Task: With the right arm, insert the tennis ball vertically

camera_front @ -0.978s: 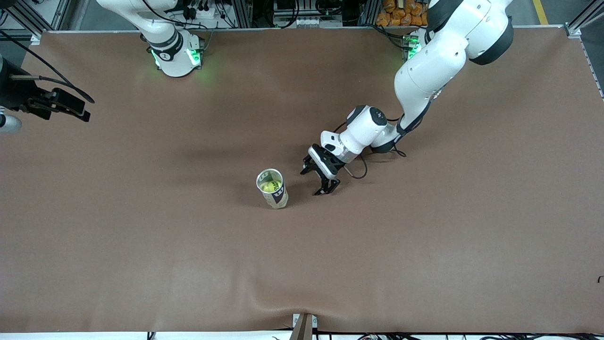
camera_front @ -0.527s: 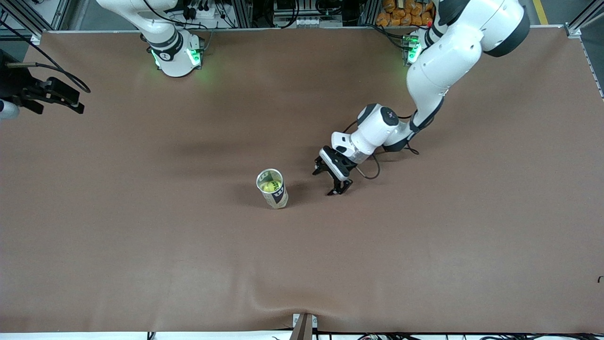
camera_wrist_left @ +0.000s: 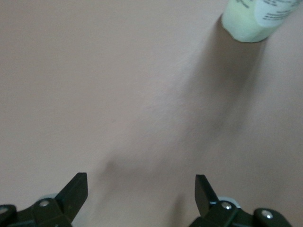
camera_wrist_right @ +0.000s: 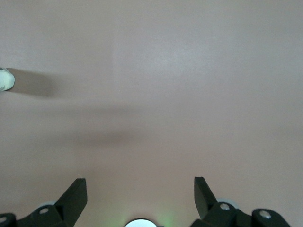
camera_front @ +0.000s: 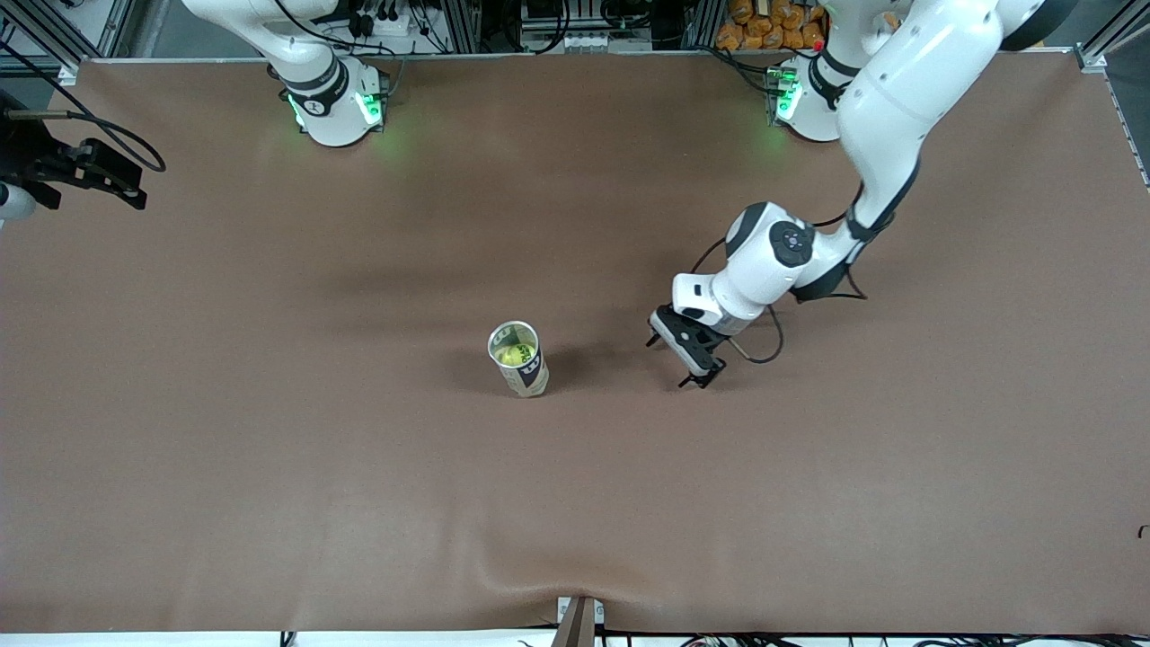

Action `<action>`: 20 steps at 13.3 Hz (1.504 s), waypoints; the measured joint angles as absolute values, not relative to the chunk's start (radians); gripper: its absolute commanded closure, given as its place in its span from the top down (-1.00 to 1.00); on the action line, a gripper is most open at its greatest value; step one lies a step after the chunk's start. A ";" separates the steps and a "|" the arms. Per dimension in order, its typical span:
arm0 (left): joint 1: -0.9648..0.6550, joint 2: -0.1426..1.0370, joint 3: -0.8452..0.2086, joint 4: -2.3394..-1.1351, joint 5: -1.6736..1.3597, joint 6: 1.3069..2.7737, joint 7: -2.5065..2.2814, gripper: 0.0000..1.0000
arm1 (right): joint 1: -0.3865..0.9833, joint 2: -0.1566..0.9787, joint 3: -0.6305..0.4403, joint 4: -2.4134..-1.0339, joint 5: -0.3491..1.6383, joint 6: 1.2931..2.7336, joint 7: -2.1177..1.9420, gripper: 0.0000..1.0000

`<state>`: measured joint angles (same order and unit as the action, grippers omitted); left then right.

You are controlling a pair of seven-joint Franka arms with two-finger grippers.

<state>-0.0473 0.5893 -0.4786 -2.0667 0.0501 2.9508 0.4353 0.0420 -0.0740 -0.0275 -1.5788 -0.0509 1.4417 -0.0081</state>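
the right gripper (camera_wrist_right: 140, 198) was cut off at the table (camera_front: 269, 467) edge, open, empty. the tennis ball (camera_front: 514, 354) sat in the upright can (camera_front: 519, 359), mid-table. the left gripper (camera_front: 685, 361) hung beside it, open, empty.

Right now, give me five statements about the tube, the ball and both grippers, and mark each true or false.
1. The yellow-green tennis ball sits inside the clear upright plastic tube. True.
2. The left gripper is clamped on the tube. False: it is open, over bare brown table toward the left arm's end of the tube.
3. The right gripper is open and holds nothing. True.
4. The tube lies on its side. False: it stands upright.
5. A second ball rests on the table. False: only the one ball shows.
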 measured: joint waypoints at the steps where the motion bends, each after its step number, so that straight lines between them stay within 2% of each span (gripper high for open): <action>1: -0.036 0.546 -0.478 -2.060 0.050 2.870 0.415 1.00 | 0.038 -0.072 -0.030 -1.579 -0.043 1.441 -0.008 1.00; 5: -0.005 0.435 -0.478 -1.941 0.050 2.510 0.325 1.00 | 0.035 -0.069 -0.034 -1.579 -0.037 1.441 -0.009 1.00; 11: 0.046 0.395 -0.476 -1.662 0.050 2.054 0.140 1.00 | 0.035 -0.069 -0.034 -1.578 -0.032 1.441 -0.010 1.00; 13: 0.067 0.386 -0.475 -1.611 0.050 1.997 0.069 1.00 | 0.035 -0.069 -0.033 -1.578 -0.024 1.448 -0.010 1.00; 16: 0.097 0.369 -0.475 -1.598 0.050 1.983 -0.007 1.00 | 0.035 -0.069 -0.033 -1.577 0.002 1.460 -0.010 1.00; 20: 0.186 0.327 -0.472 -1.558 0.050 1.892 -0.016 1.00 | 0.035 -0.069 -0.034 -1.577 0.008 1.461 -0.010 1.00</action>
